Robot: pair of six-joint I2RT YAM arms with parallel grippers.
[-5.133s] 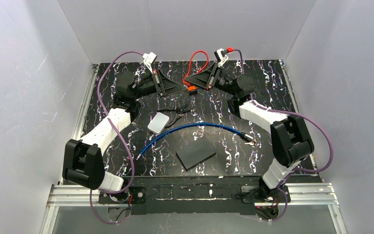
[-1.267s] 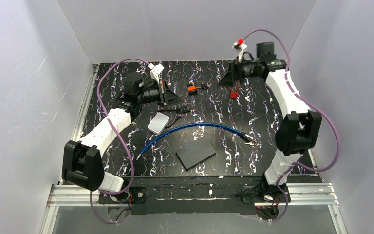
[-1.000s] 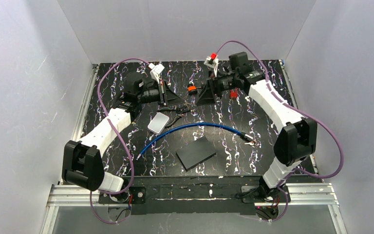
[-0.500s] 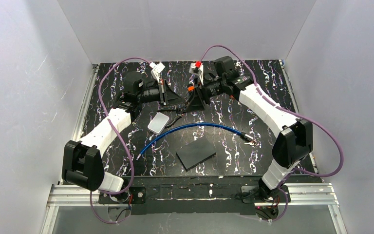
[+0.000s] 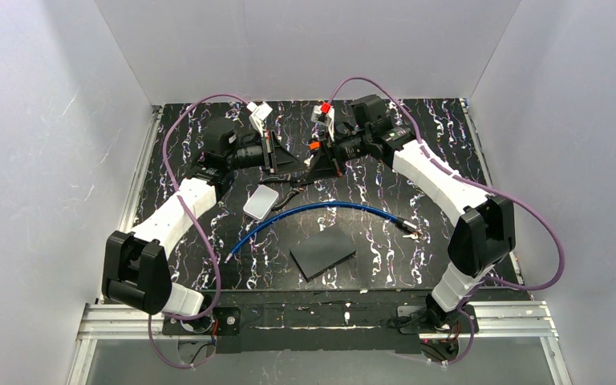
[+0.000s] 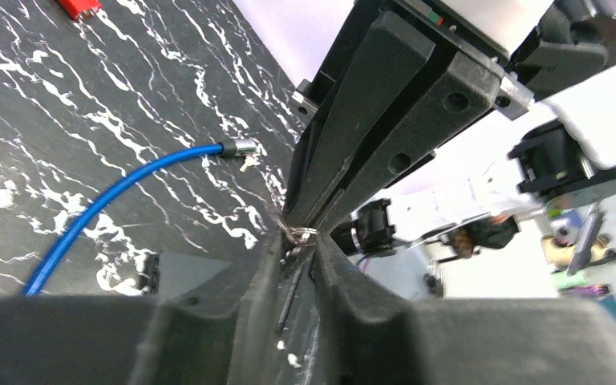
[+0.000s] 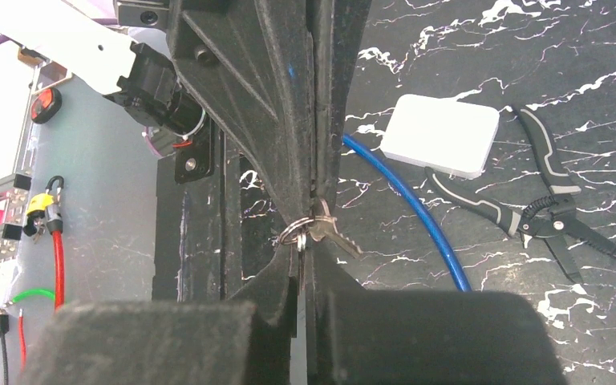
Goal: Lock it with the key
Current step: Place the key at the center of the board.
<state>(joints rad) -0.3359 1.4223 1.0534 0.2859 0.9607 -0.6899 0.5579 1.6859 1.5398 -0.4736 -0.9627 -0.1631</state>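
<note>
The lock (image 5: pixel 321 210) is a long blue cable lying curved across the middle of the table, also in the left wrist view (image 6: pixel 112 200) and the right wrist view (image 7: pixel 417 216). Above the back of the table my left gripper (image 5: pixel 295 160) and right gripper (image 5: pixel 311 161) meet tip to tip. The right gripper (image 7: pixel 305 241) is shut on the key (image 7: pixel 333 235), whose ring (image 7: pixel 293 235) sits at its tips. The left gripper (image 6: pixel 299 241) is all but shut, with the same ring (image 6: pixel 301 234) between its tips.
A white box (image 5: pixel 261 202) and black pliers (image 5: pixel 293 188) lie just under the grippers. A dark grey slab (image 5: pixel 323 252) sits near the front. An orange-and-black item (image 5: pixel 314 146) is behind the grippers. The cable's metal end (image 5: pixel 403 226) lies at the right. White walls enclose the table.
The right arm swung from the back right corner leftward to the left gripper's tips, and its jaws closed on the key. The left arm stayed where it was.
</note>
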